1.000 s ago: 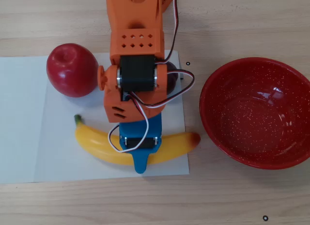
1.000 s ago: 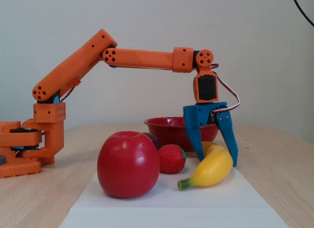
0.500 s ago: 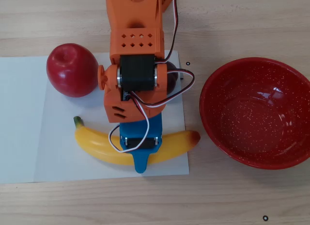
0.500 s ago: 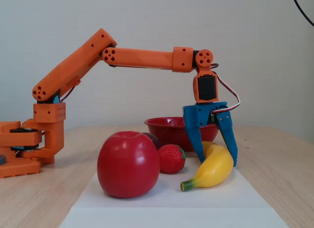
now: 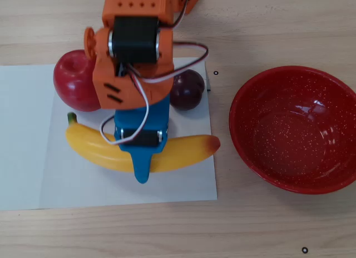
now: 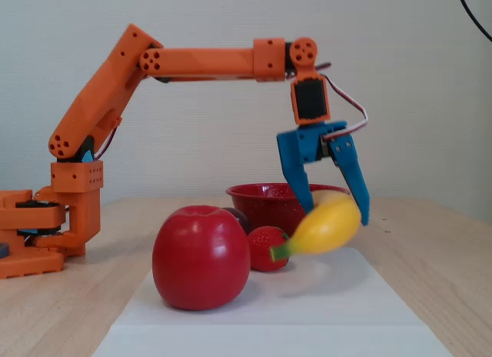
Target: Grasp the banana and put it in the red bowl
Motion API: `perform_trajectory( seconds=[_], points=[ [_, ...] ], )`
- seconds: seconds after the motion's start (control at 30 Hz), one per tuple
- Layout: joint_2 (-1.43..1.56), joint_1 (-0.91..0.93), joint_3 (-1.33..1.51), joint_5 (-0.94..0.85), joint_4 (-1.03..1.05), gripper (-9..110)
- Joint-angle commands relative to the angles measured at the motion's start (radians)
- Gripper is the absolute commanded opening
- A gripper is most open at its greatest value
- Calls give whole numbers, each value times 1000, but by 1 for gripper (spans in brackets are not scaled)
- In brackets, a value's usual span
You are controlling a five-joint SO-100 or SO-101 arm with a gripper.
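Observation:
The yellow banana point(image 5: 186, 151) lies crosswise under my blue gripper point(image 5: 141, 155), green stem to the left and orange-red end to the right in the overhead view. In the fixed view the gripper point(image 6: 332, 215) is shut on the banana point(image 6: 327, 226) near its middle. It holds the banana tilted, clear of the white paper, with a shadow below. The red speckled bowl point(image 5: 295, 135) stands empty to the right of the paper in the overhead view. In the fixed view the bowl point(image 6: 265, 201) sits behind the fruit.
A big red apple point(image 5: 73, 83) point(image 6: 200, 257) and a dark plum point(image 5: 188, 90) sit on the white paper point(image 5: 28, 158) beside the arm. A small strawberry point(image 6: 265, 248) shows in the fixed view. The orange arm base point(image 6: 34, 234) stands at the left.

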Motion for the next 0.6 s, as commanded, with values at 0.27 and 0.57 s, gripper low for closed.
perform_trajectory(
  seconds=[0.27,0.57],
  points=[
    [416,-18,34,-21,-2,0],
    [615,46,149,-26,25,0]
  ],
)
